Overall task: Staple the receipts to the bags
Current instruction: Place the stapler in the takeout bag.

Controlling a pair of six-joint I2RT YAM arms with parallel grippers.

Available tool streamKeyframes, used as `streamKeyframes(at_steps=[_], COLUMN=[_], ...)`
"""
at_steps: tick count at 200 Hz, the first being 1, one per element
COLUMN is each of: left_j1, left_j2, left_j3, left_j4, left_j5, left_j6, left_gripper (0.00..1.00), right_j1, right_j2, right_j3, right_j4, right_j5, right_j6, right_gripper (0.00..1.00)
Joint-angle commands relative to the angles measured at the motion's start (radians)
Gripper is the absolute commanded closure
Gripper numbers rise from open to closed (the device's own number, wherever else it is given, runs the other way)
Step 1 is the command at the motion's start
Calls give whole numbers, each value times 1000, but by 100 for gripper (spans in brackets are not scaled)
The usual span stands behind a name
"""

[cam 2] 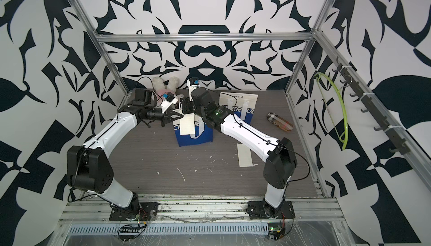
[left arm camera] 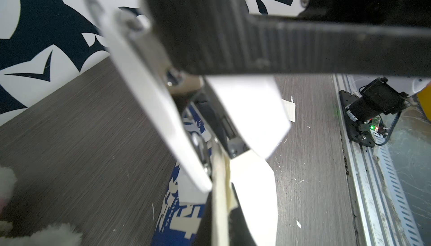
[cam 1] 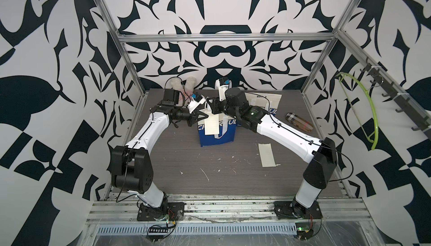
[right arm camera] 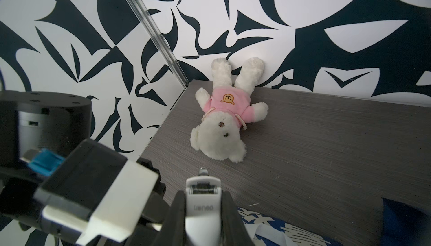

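Observation:
One bag [cam 1: 224,137] stands upright mid-table in both top views, blue half with white lettering toward me. A cream receipt [cam 1: 211,126] hangs down its front. My left gripper [cam 1: 206,116] reaches in from the left, shut on the receipt together with the bag's top rim; in the left wrist view the cream edge [left arm camera: 219,198] runs between its dark fingers. My right gripper [right arm camera: 203,221] comes from the right, shut on a white stapler [right arm camera: 203,207], whose mouth straddles that same edge [left arm camera: 151,107]. A second bag [cam 1: 258,99] lies flat at the back right. A second receipt [cam 1: 267,155] lies on the table.
A white plush toy in a pink shirt [right arm camera: 224,121] lies at the back left corner. A plaid pouch [cam 1: 299,121] rests near the right edge. A green hanger [cam 1: 363,107] hangs on the right frame rail. Aluminium frame posts [cam 1: 130,53] border the grey table [cam 1: 210,175].

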Motion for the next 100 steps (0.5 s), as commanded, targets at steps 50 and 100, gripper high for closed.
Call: streamKeyframes(at_steps=[50, 100], left_j1=[-3, -3], left_j2=[9, 13], left_j3=[16, 21], left_j4=[-30, -31], left_j5=[-9, -12], left_j6=[0, -3], left_gripper=[100, 100], right_j1=[45, 79], right_j2=[-34, -9], right_j3=[61, 117], right_j4=[-35, -133], right_j5=[76, 190], right_j6=[-6, -70], right_gripper=[100, 100])
